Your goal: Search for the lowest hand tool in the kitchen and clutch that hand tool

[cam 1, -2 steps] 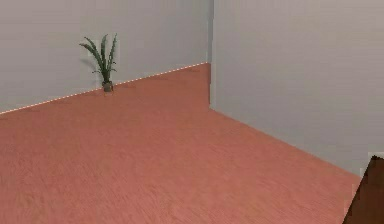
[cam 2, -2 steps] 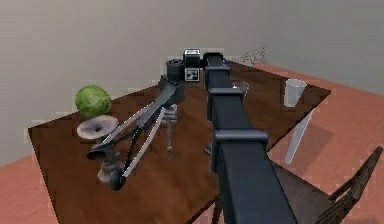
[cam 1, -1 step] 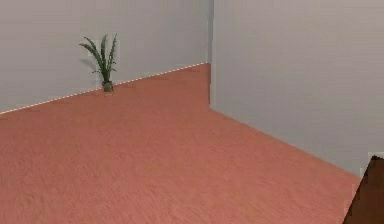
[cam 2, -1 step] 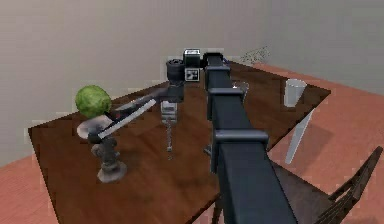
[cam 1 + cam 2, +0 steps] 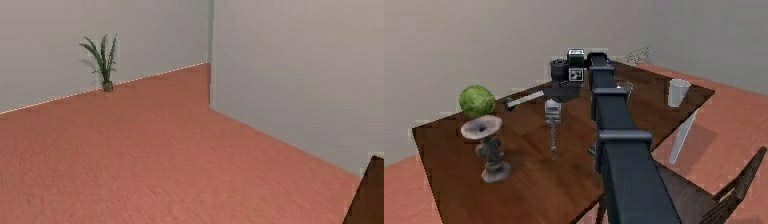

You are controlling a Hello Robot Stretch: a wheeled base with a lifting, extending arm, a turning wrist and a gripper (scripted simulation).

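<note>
A dark wooden table (image 5: 444,150) seen from the side, with the robot's dark square arm (image 5: 619,130) stretched across the middle of the tabletop from its near edge. At the arm's far end, left of two white marker squares, the gripper (image 5: 556,100) points level to the left over the tabletop. Directly under it is a slender grey thing (image 5: 553,135) with a short blocky top and a thin straight shaft running toward the near edge. From its shape this is probably the hand tool the task wants. The arm seems to be extended this far precisely to bring the fingers to it. With the tabletop right behind it, it is not possible to tell whether the gripper has hold of anything or how its fingers are set. A long pale bar (image 5: 529,97) lies flat from beside the gripper toward a round green ball (image 5: 476,100). A grey pedestal ornament (image 5: 489,150) with a dish-like top stands near the left edge. A white cup (image 5: 677,92) stands by the right corner, well apart from the rest, and a dark chair (image 5: 734,190) sits beyond that side. Ahead of the robot there is reddish floor, grey walls and a potted plant (image 5: 102,62) against the far wall.
</note>
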